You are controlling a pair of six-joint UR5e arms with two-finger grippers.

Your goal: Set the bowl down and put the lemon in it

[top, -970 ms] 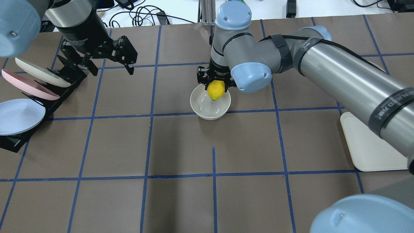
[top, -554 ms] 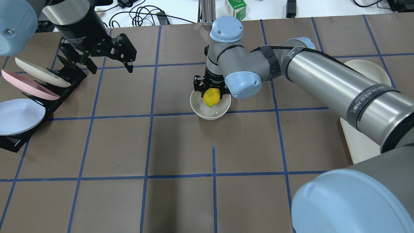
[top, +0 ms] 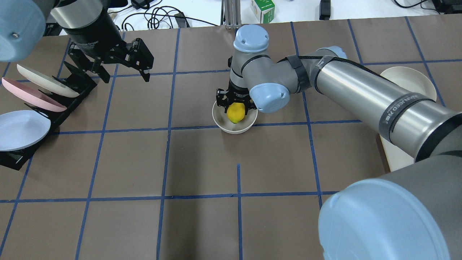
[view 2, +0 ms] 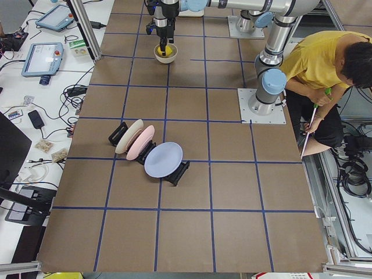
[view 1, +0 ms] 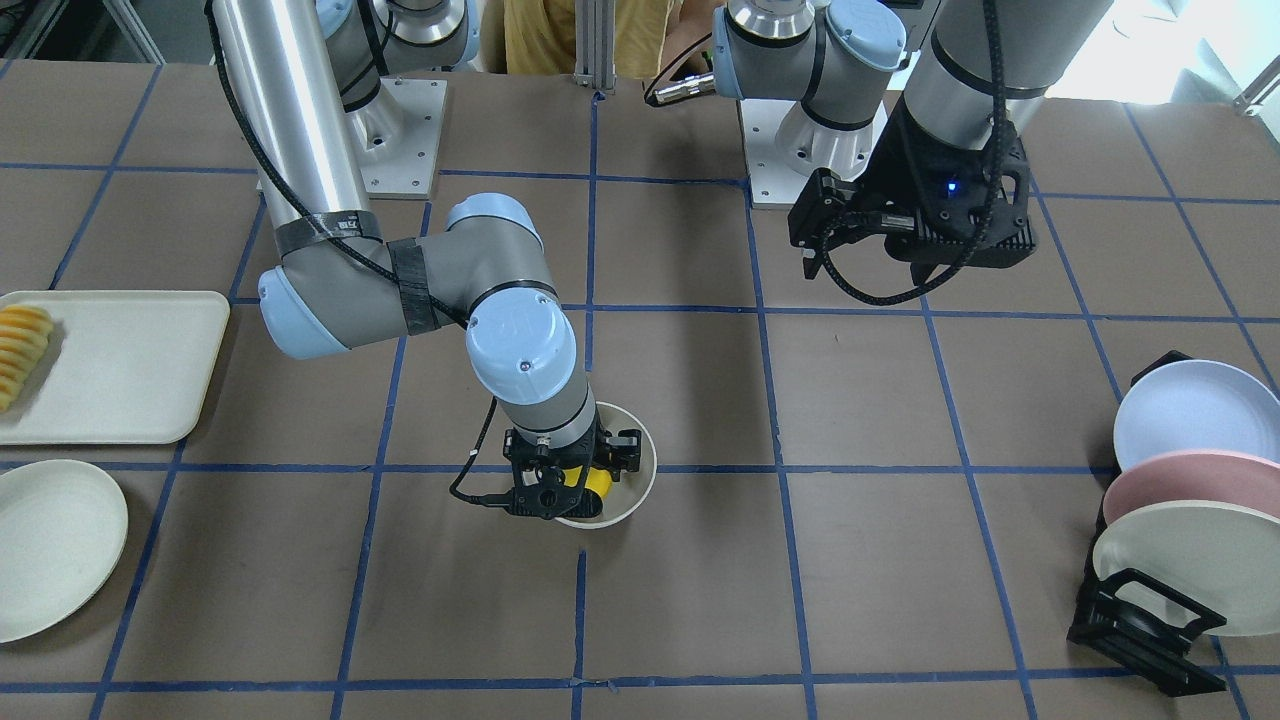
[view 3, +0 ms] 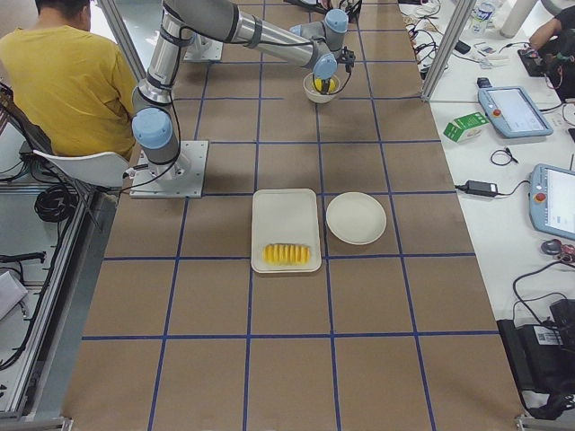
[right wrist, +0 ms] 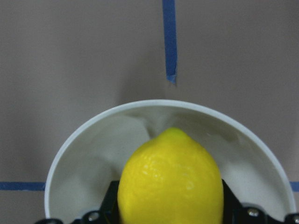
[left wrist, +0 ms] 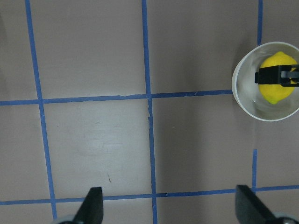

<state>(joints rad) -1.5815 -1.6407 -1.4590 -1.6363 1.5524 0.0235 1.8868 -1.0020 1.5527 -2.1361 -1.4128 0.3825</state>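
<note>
The off-white bowl [top: 225, 124] stands on the brown table near the middle; it also shows in the front view [view 1: 642, 447], the left wrist view [left wrist: 243, 100] and the right wrist view [right wrist: 84, 154]. My right gripper [top: 235, 104] is shut on the yellow lemon [top: 235, 112] and holds it down inside the bowl. The lemon fills the right wrist view [right wrist: 170, 179] and peeks out in the front view [view 1: 592, 482]. My left gripper [top: 124, 70] is open and empty, hovering above the table at the far left, near the plate rack. Its fingertips [left wrist: 93, 205] show at the bottom of the left wrist view.
A black rack with cream, pink and pale blue plates [top: 25, 108] stands at the left edge. A cream tray [view 1: 130, 365] with sliced yellow-orange food [view 1: 20, 350] and a flat cream plate [view 1: 50, 545] lie on the robot's right side.
My right gripper has lowered the lemon from above the bowl's rim down into the bowl. The left arm has barely moved.
</note>
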